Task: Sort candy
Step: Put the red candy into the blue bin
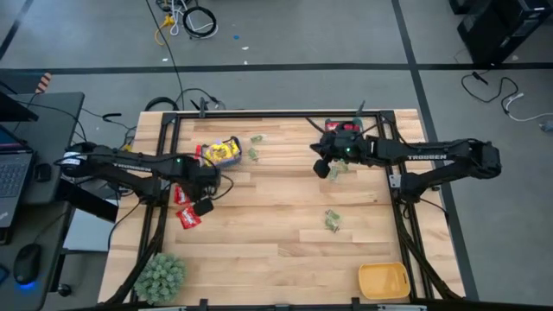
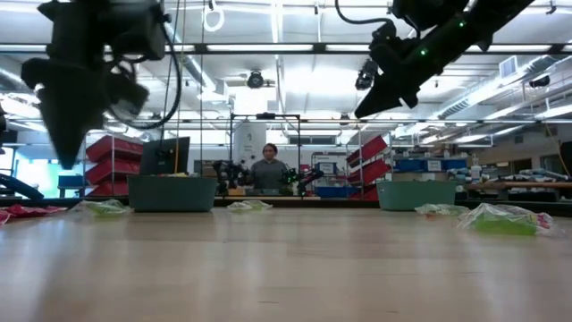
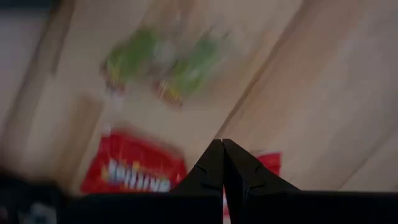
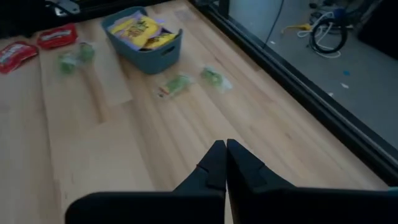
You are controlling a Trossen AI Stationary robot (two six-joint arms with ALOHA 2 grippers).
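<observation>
Red candy packets (image 1: 183,195) (image 3: 134,171) lie on the wooden table at its left, with two green ones (image 3: 155,65) close by. My left gripper (image 1: 204,207) (image 3: 222,148) hangs shut above them, pointing down, clear of the table (image 2: 64,148). Yellow candy fills a teal bin (image 1: 220,153) (image 4: 144,31). Loose green packets lie at the far side (image 1: 255,147) (image 4: 177,84) and mid-table (image 1: 333,220). My right gripper (image 1: 320,169) (image 4: 222,151) is shut and slants down, high over the table's far middle (image 2: 365,109).
A second teal bin (image 1: 343,130) stands at the far right under my right arm. A yellow-orange bin (image 1: 383,281) sits at the near right corner. A fuzzy green plant (image 1: 160,275) is at the near left. Bare wood (image 1: 259,250) lies between them.
</observation>
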